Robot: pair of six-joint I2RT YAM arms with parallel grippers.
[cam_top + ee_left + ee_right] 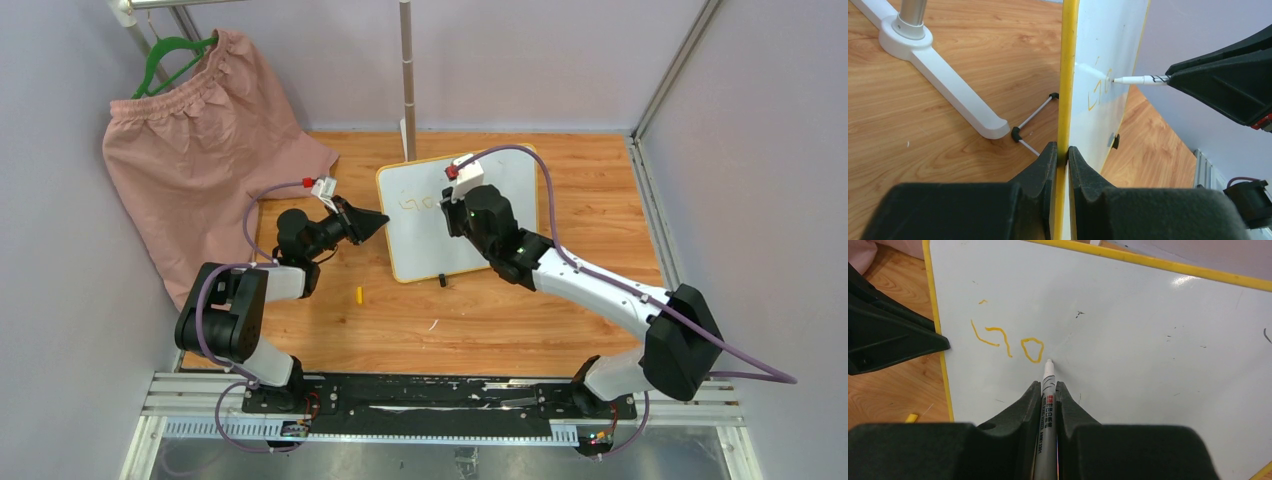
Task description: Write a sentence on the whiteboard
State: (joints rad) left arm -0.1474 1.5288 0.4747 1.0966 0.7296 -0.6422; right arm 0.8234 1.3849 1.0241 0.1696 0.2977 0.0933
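**Writing in progress**

The right end effector (1048, 386) clamps a marker (1048, 371), its tip touching the whiteboard (420, 245) beside the begun sentence (1008, 342). The left end effector (1063, 149) pinches its left edge. The whiteboard stands mid-tabletop (500, 320) toward the far edge, a stand pole (407, 80) behind it and a small yellow piece (359, 295) lying near its front-left corner.

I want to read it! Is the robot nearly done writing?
Not nearly. Done: a few yellow strokes on the whiteboard. In hand: the right tool grips the marker, tip at the board; the left tool clamps its edge. Left: most of the sentence.
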